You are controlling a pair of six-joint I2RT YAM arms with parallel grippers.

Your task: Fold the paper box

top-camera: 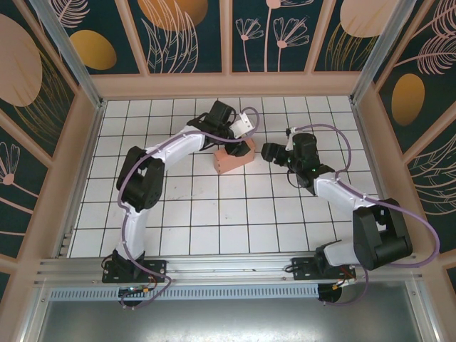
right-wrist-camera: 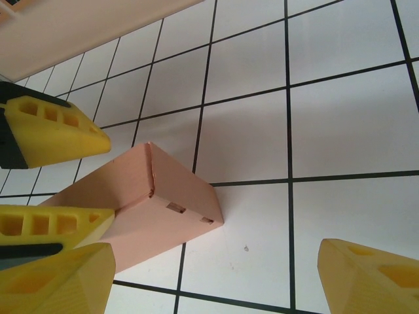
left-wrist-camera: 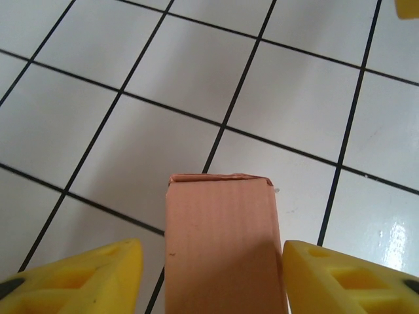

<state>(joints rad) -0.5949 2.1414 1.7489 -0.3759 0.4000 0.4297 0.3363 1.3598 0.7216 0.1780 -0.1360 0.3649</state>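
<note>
Straddling the paper box (left-wrist-camera: 222, 229), the left gripper (left-wrist-camera: 211, 258) stands part open — one finger almost against the box's side, the other with a gap. The right gripper (right-wrist-camera: 216, 278) gapes wide, holding nothing — the folded box lies on the tiled table (right-wrist-camera: 340, 118) just ahead of it.

The box (top-camera: 234, 160) is salmon-pink, the counter (top-camera: 214, 214) white with black grid lines, the fingers (left-wrist-camera: 85, 275) yellow; far walls (top-camera: 285, 53) show orange discs and pale plants on dark teal.
</note>
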